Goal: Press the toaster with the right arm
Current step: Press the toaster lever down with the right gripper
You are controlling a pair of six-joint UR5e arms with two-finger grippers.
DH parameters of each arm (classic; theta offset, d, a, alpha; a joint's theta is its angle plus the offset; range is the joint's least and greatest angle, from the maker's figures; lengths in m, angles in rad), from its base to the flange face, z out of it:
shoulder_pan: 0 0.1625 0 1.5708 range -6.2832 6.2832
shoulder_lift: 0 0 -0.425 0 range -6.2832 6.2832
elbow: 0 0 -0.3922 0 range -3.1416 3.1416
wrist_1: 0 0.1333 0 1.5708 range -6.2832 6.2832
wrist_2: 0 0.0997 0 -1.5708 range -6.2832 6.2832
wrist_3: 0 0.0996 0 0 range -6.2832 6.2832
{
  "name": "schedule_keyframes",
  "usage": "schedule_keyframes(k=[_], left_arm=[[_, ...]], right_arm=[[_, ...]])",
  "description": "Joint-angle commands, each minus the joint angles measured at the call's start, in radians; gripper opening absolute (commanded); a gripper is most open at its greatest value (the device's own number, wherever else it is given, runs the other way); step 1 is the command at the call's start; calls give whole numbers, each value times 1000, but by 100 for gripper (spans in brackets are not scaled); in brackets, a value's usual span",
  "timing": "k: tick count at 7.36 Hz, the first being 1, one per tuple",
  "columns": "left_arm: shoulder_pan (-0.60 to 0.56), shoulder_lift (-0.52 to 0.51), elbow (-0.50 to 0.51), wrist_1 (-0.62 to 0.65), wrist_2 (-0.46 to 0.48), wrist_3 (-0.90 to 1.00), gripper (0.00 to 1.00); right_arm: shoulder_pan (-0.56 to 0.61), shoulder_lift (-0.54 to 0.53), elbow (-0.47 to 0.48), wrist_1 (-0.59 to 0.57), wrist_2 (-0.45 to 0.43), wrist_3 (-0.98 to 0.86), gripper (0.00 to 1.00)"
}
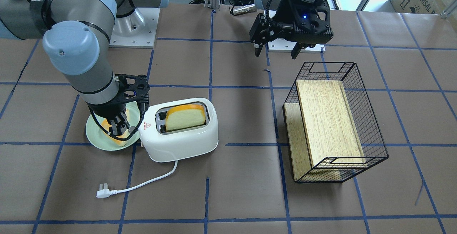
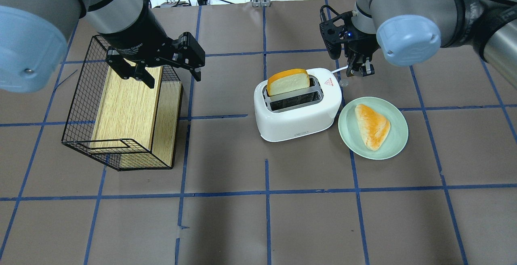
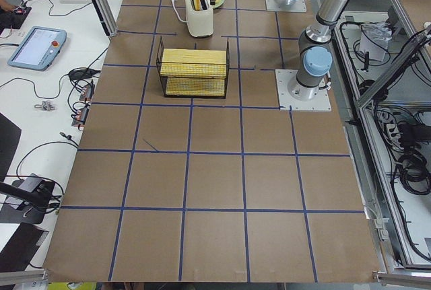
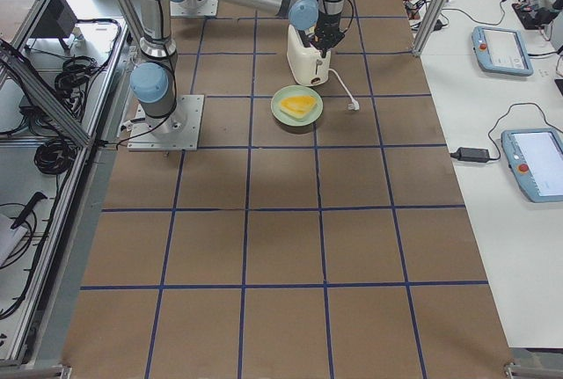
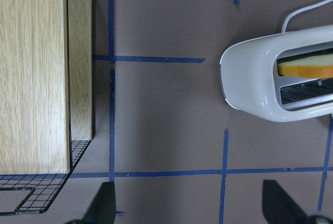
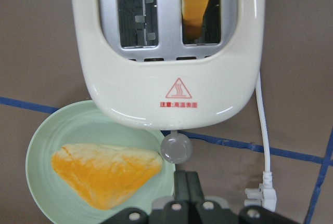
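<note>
The white two-slot toaster [image 2: 297,109] stands mid-table with a yellow bread slice [image 2: 288,81] upright in its far slot. It also shows in the front view [image 1: 182,139] and in the right wrist view [image 6: 166,73]. Its silver knob [image 6: 176,147] sticks out of the end with the red triangle mark. My right gripper [image 2: 360,71] is shut and empty. It hangs just off that end, fingertips [image 6: 186,182] close to the knob without touching it. My left gripper [image 2: 172,78] is open and empty over the wire basket's edge.
A green plate [image 2: 400,144] with a triangular pastry [image 2: 372,125] lies right beside the toaster's knob end. The cord and plug [image 1: 103,193] trail toward the far side. A black wire basket [image 2: 80,95] holding wooden boards [image 2: 125,107] stands to the left.
</note>
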Motion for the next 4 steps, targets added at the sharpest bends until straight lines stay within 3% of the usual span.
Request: schedule_keyframes(k=[1,4], left_arm=[[0,0,0,0,0,0,100],[0,0,0,0,0,0,100]], right_arm=[[2,-10,94,-76,-1,16,8],[2,-4,89,-93,4,13,8]])
